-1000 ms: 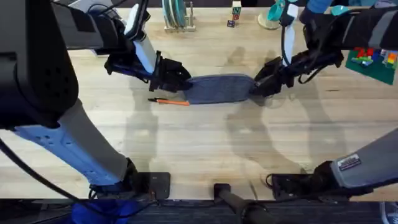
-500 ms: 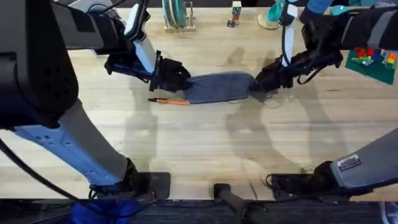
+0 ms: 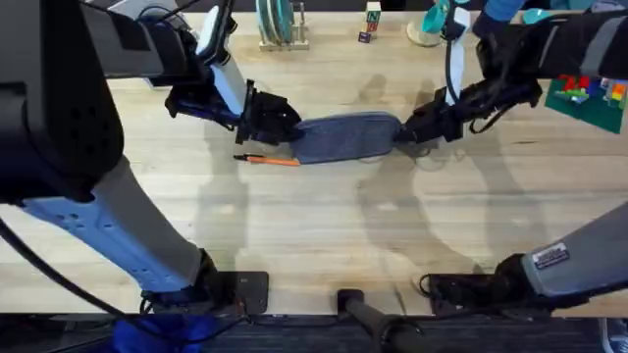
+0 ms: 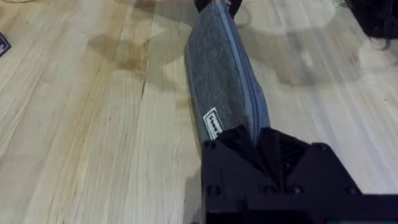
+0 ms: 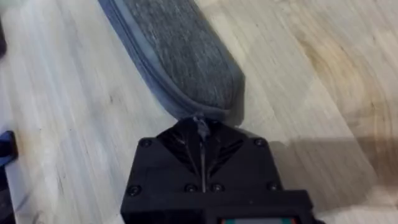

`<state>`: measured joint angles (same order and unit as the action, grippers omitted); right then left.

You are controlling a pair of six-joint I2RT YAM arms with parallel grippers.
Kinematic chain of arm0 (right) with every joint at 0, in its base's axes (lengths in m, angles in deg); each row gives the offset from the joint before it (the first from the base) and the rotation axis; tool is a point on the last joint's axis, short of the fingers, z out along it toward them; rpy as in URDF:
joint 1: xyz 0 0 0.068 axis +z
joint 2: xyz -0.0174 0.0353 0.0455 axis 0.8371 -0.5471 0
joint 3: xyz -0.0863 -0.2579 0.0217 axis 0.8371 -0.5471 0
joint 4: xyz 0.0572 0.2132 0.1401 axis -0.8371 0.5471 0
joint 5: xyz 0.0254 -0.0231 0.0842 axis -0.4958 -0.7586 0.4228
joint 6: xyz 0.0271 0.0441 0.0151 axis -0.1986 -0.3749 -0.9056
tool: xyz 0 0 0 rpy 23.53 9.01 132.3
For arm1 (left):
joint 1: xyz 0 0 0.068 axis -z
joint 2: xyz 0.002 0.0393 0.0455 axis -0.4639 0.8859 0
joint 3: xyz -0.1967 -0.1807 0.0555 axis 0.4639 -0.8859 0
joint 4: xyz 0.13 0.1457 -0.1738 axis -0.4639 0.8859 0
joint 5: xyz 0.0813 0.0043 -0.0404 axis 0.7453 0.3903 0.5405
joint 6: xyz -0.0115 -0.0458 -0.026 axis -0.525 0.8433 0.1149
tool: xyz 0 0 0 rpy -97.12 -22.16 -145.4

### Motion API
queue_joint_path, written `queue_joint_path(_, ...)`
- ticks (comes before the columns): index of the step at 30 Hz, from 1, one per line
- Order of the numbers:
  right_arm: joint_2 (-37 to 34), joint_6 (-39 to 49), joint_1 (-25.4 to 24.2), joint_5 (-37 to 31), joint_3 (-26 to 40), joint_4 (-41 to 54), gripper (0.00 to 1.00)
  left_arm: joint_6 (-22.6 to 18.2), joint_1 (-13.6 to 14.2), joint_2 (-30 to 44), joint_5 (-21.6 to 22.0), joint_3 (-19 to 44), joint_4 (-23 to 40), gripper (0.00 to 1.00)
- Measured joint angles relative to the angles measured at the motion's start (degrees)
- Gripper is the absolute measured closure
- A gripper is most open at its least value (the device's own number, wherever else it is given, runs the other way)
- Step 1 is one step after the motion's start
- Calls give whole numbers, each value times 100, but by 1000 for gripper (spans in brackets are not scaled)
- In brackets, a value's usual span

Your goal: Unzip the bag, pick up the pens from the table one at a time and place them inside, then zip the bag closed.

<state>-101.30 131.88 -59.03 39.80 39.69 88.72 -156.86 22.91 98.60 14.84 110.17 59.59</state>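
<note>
Bag (image 3: 345,136), soft, light fabric lying mid-table (image 3: 324,226), looks floppy, so each end needs pinching: left gripper (image 3: 285,125) clenches one end, right gripper (image 5: 200,127) clamps the zipper-pull end.

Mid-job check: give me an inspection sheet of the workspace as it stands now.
Surface: wooden table, bare in front.
Job's things: bag lying flat, zipper appears closed; one orange pen beside its left end.
Clutter: rack, small blocks, teal object, coloured bricks along the far edge.
End effectors: left end effector shut on the bag's left end; right end effector shut on the zipper pull at the right end.
Cables: black cable on right arm.
Surroundings: blue object and dark floor beyond the table's front edge.
</note>
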Motion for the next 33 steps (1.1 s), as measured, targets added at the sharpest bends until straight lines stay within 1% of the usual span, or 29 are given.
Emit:
queue_joint_path(7, -1, 0, -127, 72, 0, 145, 972, 1, 0, 0, 0, 0, 0, 959)
queue_joint_path(11, -2, 0, -205, 94, 0, 145, 972, 0, 46, 0, -9, 0, -2, 959)
queue_joint_path(16, 0, 0, -225, 92, 4, 205, 972, 1, 59, 0, -13, 0, -2, 959)
queue_joint_path(20, 1, -51, -237, 65, 110, 454, 972, -2, 59, 0, -17, 0, -9, 959)
queue_joint_path(24, 1, -331, -220, -50, 410, 741, 972, -2, 59, 0, -15, 0, -26, 959)
queue_joint_path(30, 1, -571, -150, -221, 1196, 1588, 971, -2, 57, 0, -13, 0, -20, 959)
queue_joint_path(33, 1, -686, -42, -241, 1528, 1862, 971, -1, 57, 0, -13, 0, -22, 958)
